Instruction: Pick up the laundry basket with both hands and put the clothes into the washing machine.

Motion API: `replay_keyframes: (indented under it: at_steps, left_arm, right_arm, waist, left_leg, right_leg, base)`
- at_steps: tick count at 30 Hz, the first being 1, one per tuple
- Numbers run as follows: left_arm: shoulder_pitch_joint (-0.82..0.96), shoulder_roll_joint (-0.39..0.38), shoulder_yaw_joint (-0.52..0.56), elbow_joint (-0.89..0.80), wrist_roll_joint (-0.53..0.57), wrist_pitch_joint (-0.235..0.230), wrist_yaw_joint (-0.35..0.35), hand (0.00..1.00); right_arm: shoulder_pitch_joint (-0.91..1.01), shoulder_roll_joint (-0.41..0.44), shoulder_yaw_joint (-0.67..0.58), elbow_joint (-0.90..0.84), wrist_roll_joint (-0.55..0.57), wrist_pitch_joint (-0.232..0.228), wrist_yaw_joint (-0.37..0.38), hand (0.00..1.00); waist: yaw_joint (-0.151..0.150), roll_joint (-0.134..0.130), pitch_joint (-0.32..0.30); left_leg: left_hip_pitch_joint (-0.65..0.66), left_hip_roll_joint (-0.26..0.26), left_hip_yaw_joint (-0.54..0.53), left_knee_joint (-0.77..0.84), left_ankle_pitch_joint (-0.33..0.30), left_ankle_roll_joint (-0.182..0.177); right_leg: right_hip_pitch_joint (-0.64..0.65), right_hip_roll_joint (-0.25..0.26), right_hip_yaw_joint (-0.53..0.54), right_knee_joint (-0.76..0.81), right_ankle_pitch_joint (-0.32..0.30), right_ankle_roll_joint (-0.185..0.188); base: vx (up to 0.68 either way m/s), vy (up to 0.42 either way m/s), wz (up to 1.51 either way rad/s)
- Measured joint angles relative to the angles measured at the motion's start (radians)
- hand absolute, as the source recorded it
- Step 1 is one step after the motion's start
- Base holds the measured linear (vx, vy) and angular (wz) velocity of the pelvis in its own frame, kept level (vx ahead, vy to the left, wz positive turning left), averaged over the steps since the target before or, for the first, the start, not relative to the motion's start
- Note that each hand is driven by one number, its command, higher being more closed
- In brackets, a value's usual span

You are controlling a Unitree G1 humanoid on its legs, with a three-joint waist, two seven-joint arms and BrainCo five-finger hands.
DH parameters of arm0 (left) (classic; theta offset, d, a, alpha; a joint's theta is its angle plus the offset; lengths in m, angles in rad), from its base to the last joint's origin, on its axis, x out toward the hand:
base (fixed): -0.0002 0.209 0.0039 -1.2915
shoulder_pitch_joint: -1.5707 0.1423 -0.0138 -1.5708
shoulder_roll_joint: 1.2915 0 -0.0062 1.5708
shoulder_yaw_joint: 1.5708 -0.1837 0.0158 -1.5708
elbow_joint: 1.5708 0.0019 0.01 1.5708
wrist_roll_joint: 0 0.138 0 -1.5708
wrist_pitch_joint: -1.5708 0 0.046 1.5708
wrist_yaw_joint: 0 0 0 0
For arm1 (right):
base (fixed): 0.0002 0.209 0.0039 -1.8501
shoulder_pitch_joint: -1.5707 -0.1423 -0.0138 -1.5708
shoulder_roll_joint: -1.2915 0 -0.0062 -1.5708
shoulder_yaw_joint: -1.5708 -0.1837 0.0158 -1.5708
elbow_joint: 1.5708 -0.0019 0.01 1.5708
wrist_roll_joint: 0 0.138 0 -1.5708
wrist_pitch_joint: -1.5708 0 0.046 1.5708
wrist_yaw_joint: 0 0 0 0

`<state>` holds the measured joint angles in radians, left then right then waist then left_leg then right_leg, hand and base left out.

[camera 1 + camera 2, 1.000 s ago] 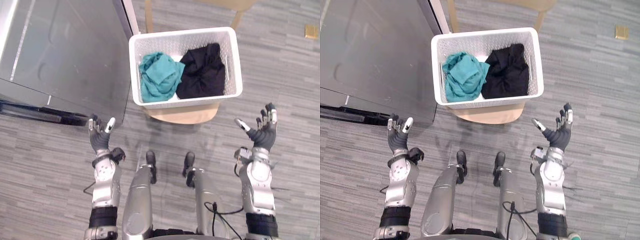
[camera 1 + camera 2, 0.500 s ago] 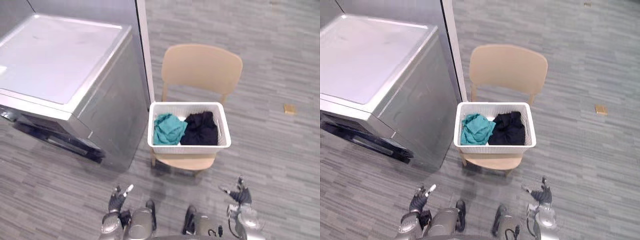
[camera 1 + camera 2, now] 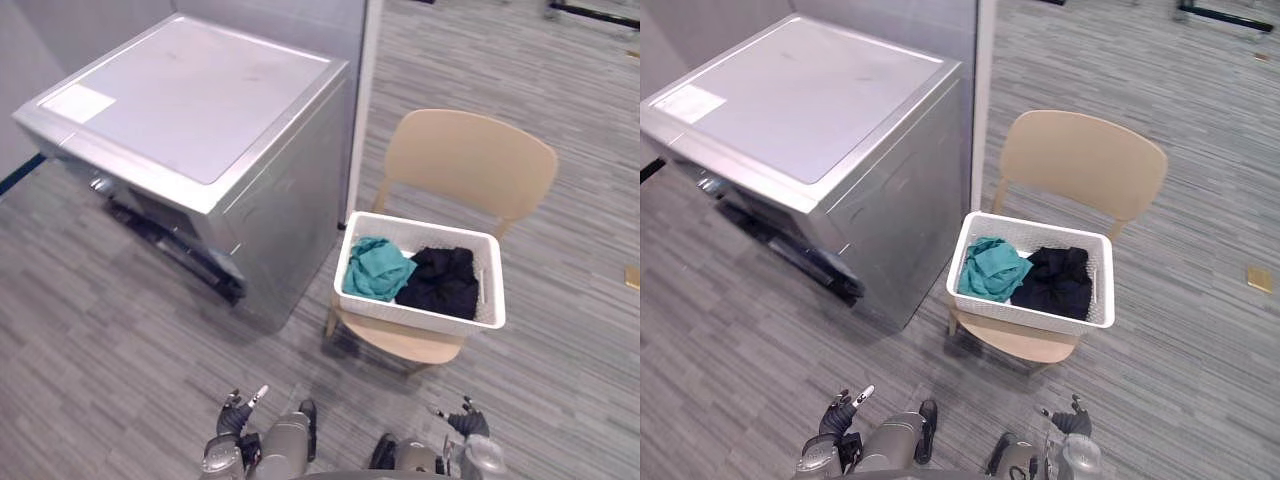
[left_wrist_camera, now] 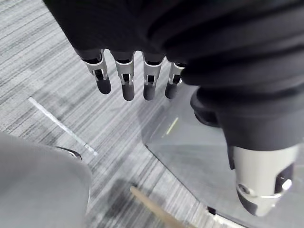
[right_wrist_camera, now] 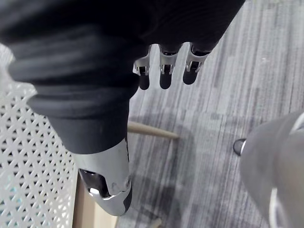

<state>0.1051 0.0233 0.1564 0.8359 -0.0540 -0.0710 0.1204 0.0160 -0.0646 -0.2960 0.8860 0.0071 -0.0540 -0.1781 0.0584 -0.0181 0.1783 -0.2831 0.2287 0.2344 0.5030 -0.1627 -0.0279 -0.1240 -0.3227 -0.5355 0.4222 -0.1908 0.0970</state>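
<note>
**Grey plank floor, laundry basket on the chair, both robot hands empty**

Grey wood-look floor (image 3: pixel 100 330) runs across the whole room, and a silver-grey washing machine (image 3: pixel 190 110) stands on it at the robot's left, its flat top bare apart from a pale label at one corner. Its dark front opening faces toward the left side of the scene. Just beside the machine's right flank stands a pale wooden chair (image 3: pixel 470 160) with a rounded backrest.

On the chair's seat sits the white perforated laundry basket (image 3: pixel 415 312), upright, with its long side toward the robot. Inside it lie two bundles side by side and touching. A crumpled teal garment (image 3: pixel 376 268) takes the end nearer the washing machine, and a black garment (image 3: pixel 440 282) takes the other end. A small tan block (image 3: pixel 1257 279) lies on the floor well to the right of the chair.

The left robot hand (image 3: pixel 236 412) shows low in the head views, well short of the chair and clear of the basket. In its wrist view the fingers (image 4: pixel 127 88) hang straight in a row with the thumb (image 4: pixel 261 180) held apart, and nothing is between them.

The right robot hand (image 3: pixel 468 422) is at the same low level on the other side, also apart from the basket. Its wrist view shows straight fingers (image 5: pixel 164 76) and a spread thumb (image 5: pixel 107 175), holding nothing. The basket's lattice wall and a chair leg (image 5: pixel 152 130) show past them.
</note>
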Motion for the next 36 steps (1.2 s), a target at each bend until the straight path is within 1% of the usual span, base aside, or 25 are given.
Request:
replay_keyframes:
  at_steps: [1, 2, 3, 4, 5, 7, 8, 10, 11, 12, 13, 14, 15, 17, 18, 20, 24, 25, 27, 28, 29, 30, 34, 35, 36]
  left_arm:
    - [-0.014, 0.006, -0.011, 0.022, 0.010, -0.004, 0.018, 0.00]
    - [-0.020, 0.009, -0.024, 0.034, 0.010, -0.005, 0.022, 0.00]
    - [-0.028, 0.011, -0.052, 0.049, 0.011, -0.004, 0.030, 0.00]
    - [-0.059, 0.035, -0.095, 0.065, 0.024, -0.004, 0.034, 0.00]
    - [-0.064, 0.041, -0.104, 0.064, 0.027, -0.005, 0.035, 0.00]
    - [-0.081, 0.079, -0.124, 0.060, 0.028, -0.006, 0.035, 0.00]
    - [-0.079, 0.084, -0.124, 0.060, 0.029, -0.005, 0.035, 0.00]
    - [-0.061, 0.094, -0.125, 0.058, 0.029, -0.005, 0.035, 0.00]
    - [-0.054, 0.099, -0.128, 0.056, 0.030, -0.005, 0.035, 0.00]
    - [-0.049, 0.107, -0.133, 0.057, 0.030, -0.004, 0.035, 0.00]
    - [-0.046, 0.113, -0.135, 0.056, 0.029, -0.004, 0.035, 0.00]
    - [-0.043, 0.123, -0.144, 0.056, 0.030, -0.005, 0.035, 0.00]
    - [-0.036, 0.122, -0.144, 0.056, 0.029, -0.005, 0.036, 0.00]
    - [-0.030, 0.119, -0.144, 0.056, 0.029, -0.006, 0.037, 0.00]
    - [-0.034, 0.114, -0.145, 0.056, 0.030, -0.007, 0.037, 0.00]
    - [-0.047, 0.080, -0.148, 0.054, 0.032, -0.011, 0.038, 0.00]
    - [-0.036, 0.057, -0.148, 0.055, 0.049, -0.015, 0.041, 0.00]
    - [-0.037, 0.052, -0.148, 0.055, 0.049, -0.017, 0.040, 0.00]
    - [-0.036, 0.052, -0.144, 0.043, 0.051, -0.030, 0.040, 0.00]
    - [-0.036, 0.046, -0.150, 0.034, 0.060, -0.034, 0.048, 0.00]
    - [-0.036, 0.049, -0.150, 0.036, 0.065, -0.033, 0.057, 0.00]
    - [-0.033, 0.049, -0.149, 0.033, 0.064, -0.034, 0.059, 0.00]
    - [-0.030, 0.057, -0.149, 0.030, 0.065, -0.033, 0.073, 0.00]
    - [-0.028, 0.057, -0.149, 0.028, 0.066, -0.032, 0.078, 0.00]
    - [-0.028, 0.049, -0.151, 0.029, 0.067, -0.033, 0.077, 0.00]
  right_arm:
    - [-0.008, -0.017, 0.001, 0.006, 0.000, 0.005, -0.006, 0.00]
    - [-0.008, -0.025, 0.001, 0.010, 0.000, 0.006, -0.011, 0.00]
    - [-0.009, -0.040, 0.000, 0.017, 0.001, 0.010, -0.016, 0.00]
    - [-0.020, -0.041, -0.001, 0.051, 0.005, 0.020, -0.017, 0.00]
    - [-0.022, -0.037, 0.001, 0.054, 0.005, 0.020, -0.016, 0.00]
    - [-0.025, 0.010, 0.001, 0.083, 0.005, 0.025, -0.014, 0.00]
    - [-0.030, 0.019, 0.002, 0.083, 0.005, 0.027, -0.013, 0.00]
    - [-0.054, 0.019, 0.059, 0.081, 0.004, 0.031, -0.012, 0.00]
    - [-0.078, 0.018, 0.090, 0.072, 0.001, 0.031, -0.013, 0.00]
    - [-0.081, 0.018, 0.117, 0.068, 0.000, 0.030, -0.013, 0.00]
    - [-0.085, 0.018, 0.130, 0.067, -0.001, 0.030, -0.013, 0.00]
    - [-0.087, 0.018, 0.153, 0.062, -0.001, 0.030, -0.013, 0.00]
    - [-0.086, 0.017, 0.179, 0.028, -0.006, 0.028, -0.013, 0.00]
    - [-0.091, 0.018, 0.205, -0.017, -0.017, 0.019, -0.013, 0.00]
    - [-0.097, 0.015, 0.219, -0.055, -0.021, 0.018, -0.013, 0.00]
    - [-0.103, 0.006, 0.244, -0.089, -0.028, 0.008, -0.014, 0.00]
    - [-0.116, 0.016, 0.352, -0.201, -0.059, -0.001, 0.004, 0.00]
    - [-0.109, 0.028, 0.367, -0.243, -0.071, -0.006, 0.004, 0.00]
    - [-0.116, 0.044, 0.371, -0.280, -0.090, -0.012, -0.002, 0.00]
    - [-0.127, 0.040, 0.371, -0.321, -0.110, -0.017, -0.019, 0.00]
    - [-0.134, 0.042, 0.362, -0.323, -0.121, -0.014, -0.041, 0.00]
    - [-0.134, 0.047, 0.362, -0.338, -0.138, -0.014, -0.052, 0.00]
    - [-0.111, 0.050, 0.346, -0.360, -0.176, -0.008, -0.089, 0.00]
    - [-0.113, 0.046, 0.348, -0.366, -0.177, -0.012, -0.089, 0.00]
    - [-0.113, 0.047, 0.351, -0.385, -0.177, -0.014, -0.089, 0.00]
  waist:
    - [-0.022, 0.008, 0.000]
    - [-0.028, 0.015, -0.001]
    - [-0.038, 0.037, -0.002]
    - [-0.046, 0.020, 0.017]
    - [-0.044, 0.013, 0.019]
    - [-0.033, -0.018, 0.038]
    - [-0.026, -0.018, 0.038]
    - [-0.016, -0.009, 0.040]
    - [-0.020, 0.005, 0.050]
    - [-0.024, 0.010, 0.055]
    - [-0.024, 0.006, 0.055]
    - [-0.023, 0.002, 0.056]
    - [-0.024, -0.001, 0.057]
    - [-0.037, -0.002, 0.060]
    - [-0.042, -0.014, 0.057]
    - [-0.039, 0.021, 0.065]
    - [-0.032, 0.030, 0.063]
    - [-0.028, 0.030, 0.063]
    - [-0.016, 0.016, 0.069]
    - [-0.019, 0.045, 0.063]
    - [-0.013, 0.034, 0.069]
    - [-0.011, 0.033, 0.069]
    - [-0.009, 0.030, 0.069]
    - [-0.011, 0.034, 0.071]
    - [-0.011, 0.050, 0.077]
  left_leg:
    - [0.009, 0.058, 0.016, -0.036, 0.005, -0.003]
    - [0.015, 0.075, 0.013, -0.067, 0.023, 0.002]
    - [0.032, 0.081, -0.007, -0.114, 0.046, -0.054]
    - [0.014, 0.010, -0.040, -0.094, 0.007, -0.107]
    - [0.007, -0.004, -0.045, -0.085, 0.000, -0.096]
    - [-0.040, -0.067, -0.075, 0.055, -0.104, -0.048]
    - [-0.041, -0.075, -0.075, 0.084, -0.128, -0.036]
    - [-0.018, -0.099, -0.065, 0.108, -0.168, -0.004]
    - [0.010, -0.122, -0.076, 0.089, -0.178, 0.015]
    - [0.039, -0.138, -0.090, 0.053, -0.175, 0.030]
    - [0.060, -0.151, -0.098, 0.029, -0.170, 0.038]
    - [0.102, -0.174, -0.106, -0.018, -0.163, 0.054]
    - [0.133, -0.194, -0.113, -0.050, -0.151, 0.062]
    - [0.157, -0.227, -0.141, -0.069, -0.146, 0.060]
    - [0.159, -0.252, -0.168, -0.060, -0.146, 0.059]
    - [0.150, -0.262, -0.213, -0.057, -0.129, 0.029]
    - [0.166, -0.253, -0.256, -0.104, -0.095, -0.026]
    - [0.149, -0.259, -0.261, -0.044, -0.075, -0.057]
    - [0.109, -0.270, -0.254, -0.054, -0.110, -0.018]
    - [0.116, -0.240, -0.260, -0.268, 0.018, -0.021]
    - [0.125, -0.242, -0.250, -0.268, 0.035, 0.001]
    - [0.120, -0.246, -0.252, -0.269, 0.043, 0.002]
    - [0.137, -0.262, -0.254, -0.276, 0.043, 0.002]
    - [0.157, -0.256, -0.257, -0.276, 0.043, 0.003]
    - [0.177, -0.238, -0.260, -0.277, 0.042, 0.005]
  right_leg:
    - [0.017, -0.038, -0.027, -0.006, 0.017, 0.036]
    - [0.024, -0.047, -0.039, -0.008, 0.022, 0.059]
    - [0.036, -0.063, -0.043, -0.010, 0.020, 0.098]
    - [0.068, -0.110, -0.035, -0.037, 0.031, 0.125]
    - [0.074, -0.117, -0.035, -0.044, 0.033, 0.126]
    - [0.110, -0.185, -0.017, -0.022, 0.088, 0.147]
    - [0.101, -0.202, 0.000, 0.007, 0.103, 0.124]
    - [0.044, -0.249, 0.050, 0.121, 0.196, -0.039]
    - [-0.022, -0.255, 0.121, 0.224, 0.211, -0.154]
    - [-0.076, -0.202, 0.206, 0.326, 0.115, -0.093]
    - [-0.092, -0.160, 0.240, 0.355, 0.069, -0.072]
    - [-0.118, -0.070, 0.305, 0.367, -0.005, -0.039]
    - [-0.144, 0.025, 0.347, 0.341, -0.050, -0.030]
    - [-0.172, 0.140, 0.374, 0.240, -0.066, -0.029]
    - [-0.188, 0.180, 0.374, 0.165, -0.070, -0.066]
    - [-0.160, 0.181, 0.365, 0.134, -0.058, -0.074]
    - [-0.086, 0.186, 0.298, 0.032, -0.050, -0.081]
    - [-0.042, 0.184, 0.287, -0.015, -0.038, -0.077]
    - [-0.007, 0.164, 0.293, -0.049, -0.035, -0.076]
    - [-0.002, 0.177, 0.284, -0.043, -0.034, -0.073]
    - [-0.005, 0.176, 0.295, -0.036, -0.034, -0.065]
    - [-0.004, 0.170, 0.297, -0.044, -0.019, -0.043]
    - [0.016, 0.158, 0.318, -0.049, -0.005, -0.023]
    - [-0.011, 0.154, 0.321, 0.026, -0.004, -0.020]
    - [-0.016, 0.177, 0.331, -0.011, -0.051, -0.008]
  base:
    - [-0.01, 0.339, 0.80]
    - [0.01, 0.446, 0.89]
    - [0.05, 0.545, 0.96]
    - [0.05, 0.460, 0.90]
    - [0.07, 0.459, 1.01]
    - [0.06, 0.359, 0.62]
    - [0.08, 0.416, 0.09]
    - [0.10, 0.387, -0.06]
    - [0.16, 0.418, 0.22]
    - [0.14, 0.331, 0.36]
    - [0.20, 0.274, 0.48]
    - [0.20, 0.158, 0.52]
    - [0.24, 0.172, 0.55]
    - [0.23, 0.047, 0.81]
    - [0.25, 0.010, 1.00]
    - [0.27, 0.025, 0.73]
    - [0.26, -0.028, 0.43]
    - [0.26, 0.007, 0.40]
    - [0.16, 0.042, 0.31]
    - [0.16, 0.050, 0.22]
    - [0.19, 0.058, 0.28]
    - [0.13, 0.060, 0.14]
    - [0.15, 0.083, 0.10]
    - [0.12, 0.011, -0.13]
    - [0.10, -0.011, -0.11]
